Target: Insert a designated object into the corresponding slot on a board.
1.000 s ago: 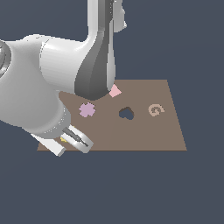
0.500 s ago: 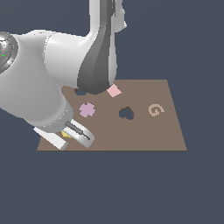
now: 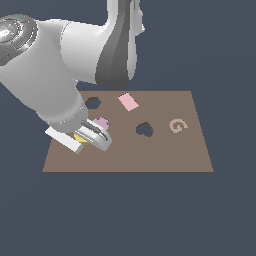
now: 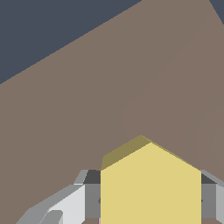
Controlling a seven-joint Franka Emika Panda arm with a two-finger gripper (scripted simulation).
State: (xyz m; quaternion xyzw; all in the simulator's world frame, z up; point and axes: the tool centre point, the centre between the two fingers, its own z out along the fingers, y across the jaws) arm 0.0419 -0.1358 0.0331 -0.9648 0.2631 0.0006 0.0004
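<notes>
Pinching the yellow hexagonal block (image 4: 150, 186) between both fingers, my end effector (image 3: 89, 136) hovers low over the brown board (image 3: 165, 150), just beside the lilac cross (image 3: 102, 122), holding it flat for the hexagonal slot (image 3: 92, 103) beyond.

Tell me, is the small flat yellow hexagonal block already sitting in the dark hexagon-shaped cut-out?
No, the dark hexagon-shaped cut-out is empty, and the yellow hexagonal block is between the jaws.
</notes>
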